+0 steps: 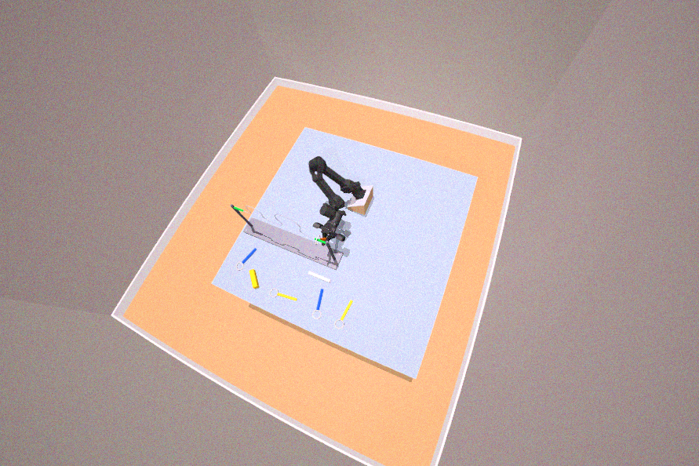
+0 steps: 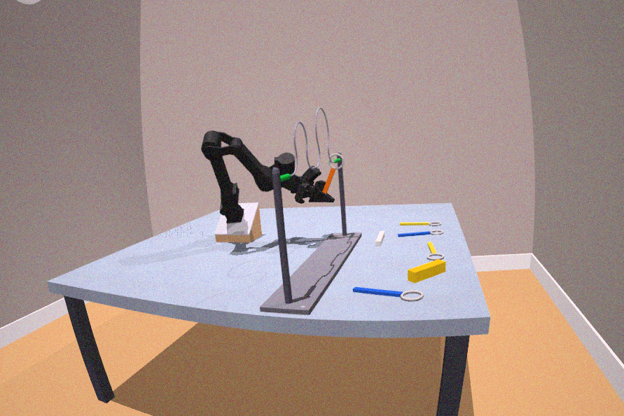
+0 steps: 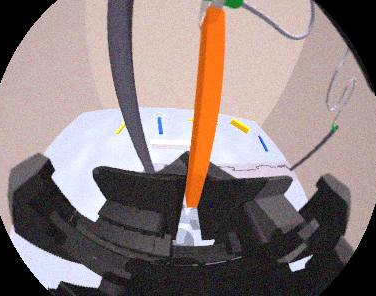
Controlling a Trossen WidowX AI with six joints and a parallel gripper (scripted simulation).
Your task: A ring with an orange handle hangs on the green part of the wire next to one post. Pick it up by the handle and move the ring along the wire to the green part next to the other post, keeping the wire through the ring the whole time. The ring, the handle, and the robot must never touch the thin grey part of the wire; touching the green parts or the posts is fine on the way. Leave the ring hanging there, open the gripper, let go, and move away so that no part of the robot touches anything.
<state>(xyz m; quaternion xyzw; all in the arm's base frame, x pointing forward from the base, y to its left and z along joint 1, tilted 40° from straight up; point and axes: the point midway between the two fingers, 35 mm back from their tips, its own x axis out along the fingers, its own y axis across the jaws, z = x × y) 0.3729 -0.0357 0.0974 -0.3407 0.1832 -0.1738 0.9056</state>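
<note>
My gripper (image 2: 324, 196) (image 3: 191, 155) is shut on the lower end of the orange handle (image 2: 329, 180) (image 3: 208, 80). The handle rises from the fingers, a little tilted, to the grey ring (image 2: 330, 165). The ring is around the wire at the green part (image 2: 337, 160) (image 1: 321, 240) next to the far post (image 2: 342, 201) (image 3: 122, 65). Whether the ring touches the green part cannot be told. The thin grey wire (image 2: 321, 108) (image 3: 281, 30) bends in two tall loops towards the other green part (image 2: 285, 177) (image 1: 238, 209) (image 3: 334, 128), at the near post (image 2: 281, 240).
The posts stand on a grey base (image 2: 317, 269) (image 1: 289, 242). Beyond it lie a white bar (image 2: 379, 238) (image 1: 318, 276), a yellow block (image 2: 426, 270) (image 1: 253, 278), and several blue and yellow handles with rings. The far post stands close beside my gripper in the wrist view.
</note>
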